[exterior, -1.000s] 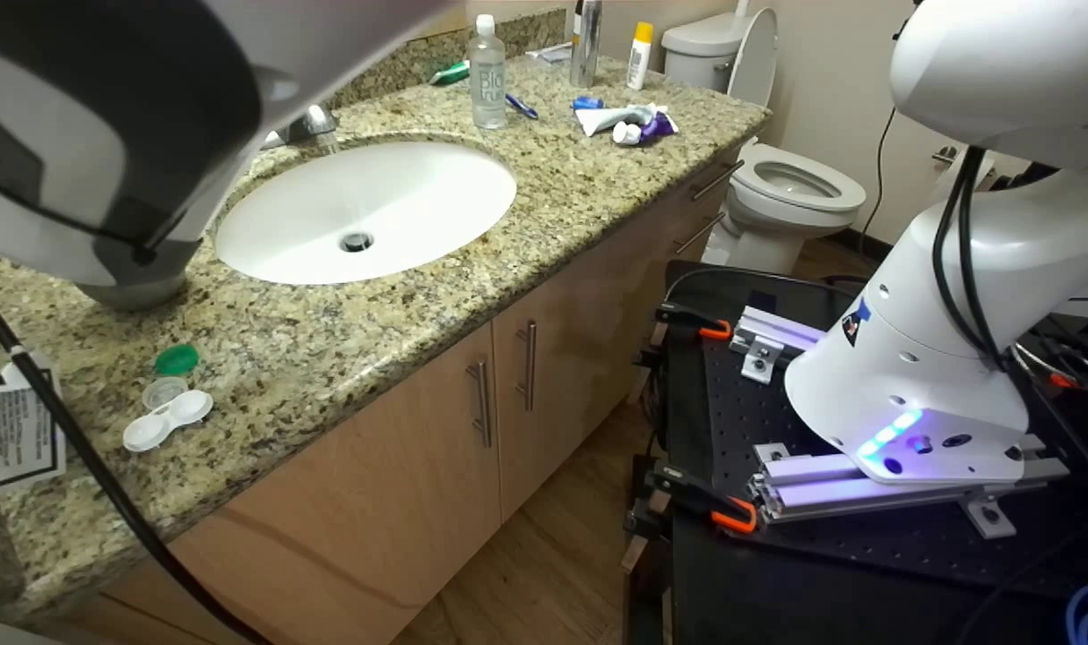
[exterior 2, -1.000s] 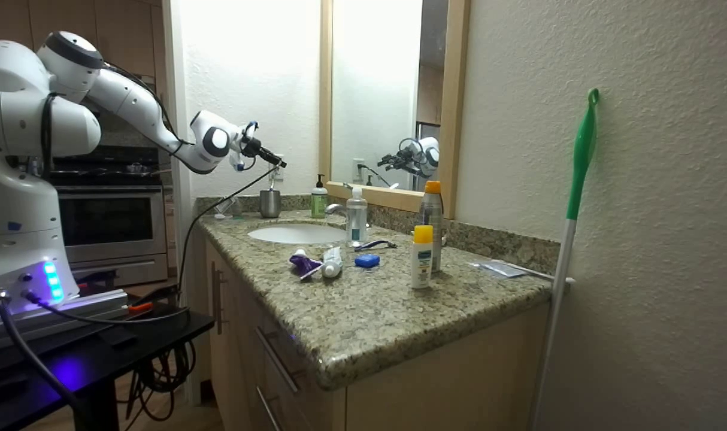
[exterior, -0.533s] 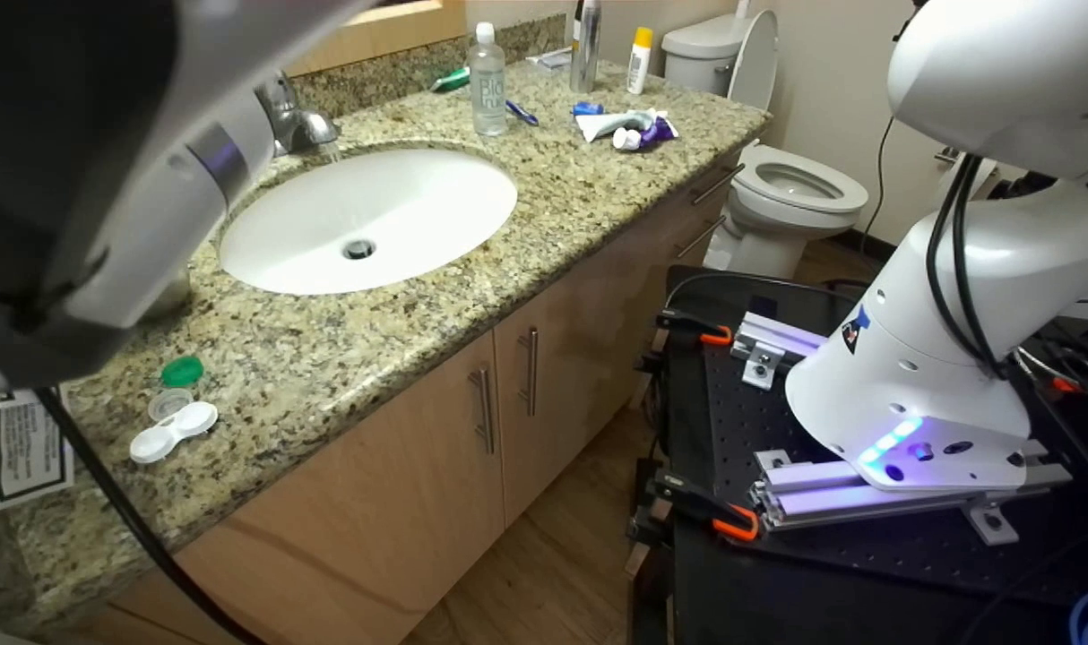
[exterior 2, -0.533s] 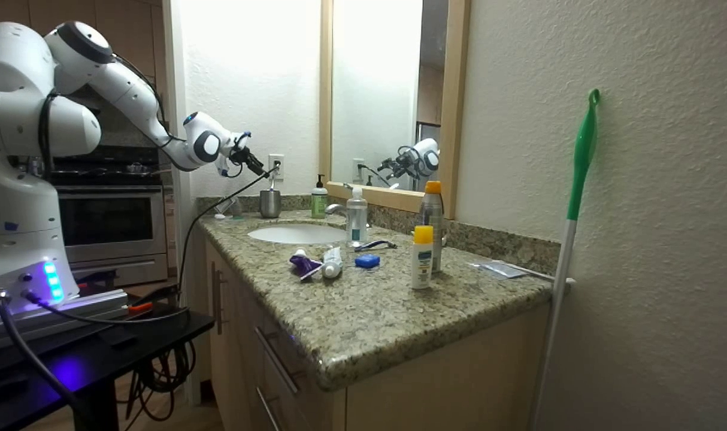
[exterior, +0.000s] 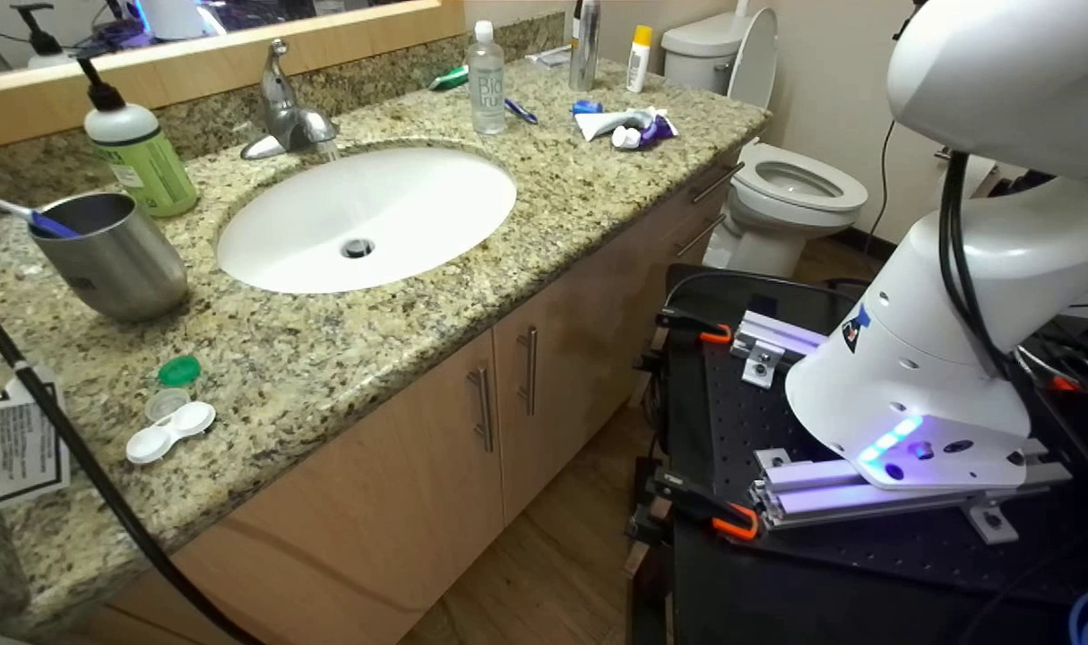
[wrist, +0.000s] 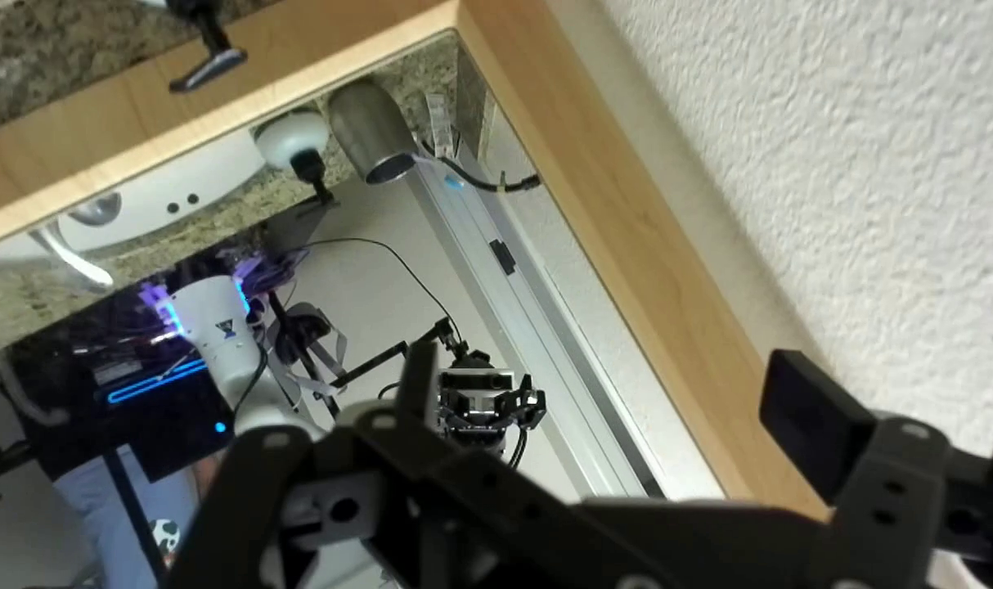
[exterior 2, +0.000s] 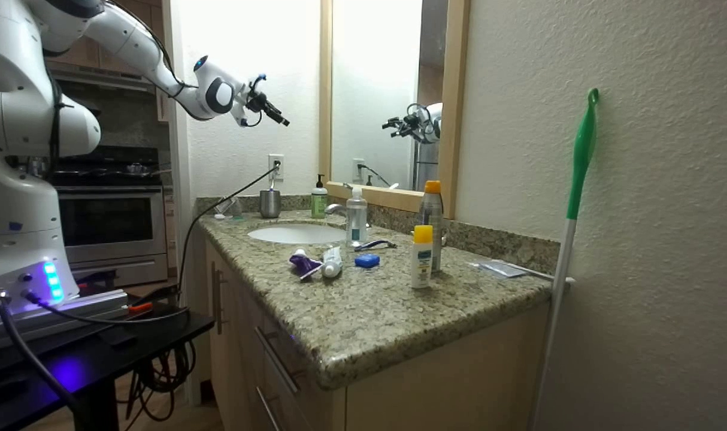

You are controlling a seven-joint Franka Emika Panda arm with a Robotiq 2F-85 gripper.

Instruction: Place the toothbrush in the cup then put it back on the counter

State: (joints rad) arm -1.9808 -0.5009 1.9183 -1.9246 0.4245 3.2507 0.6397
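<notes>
Spread, empty fingers (wrist: 815, 425) are hovering while the toothbrush (exterior: 24, 212) is leaning in the cup (exterior: 118, 260) on the bench (exterior: 347, 331); a low pass snagging its protruding end would be risking a topple.

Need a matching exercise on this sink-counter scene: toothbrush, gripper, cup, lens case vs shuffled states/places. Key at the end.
Column one:
1. toothbrush
2. gripper
3. cup
4. lens case

Column two:
A. open, holding nothing
B. white, near a green cap
C. leaning out of the cup
D. grey metal, standing on the counter

Pairs: 1-C, 2-A, 3-D, 4-B
</notes>
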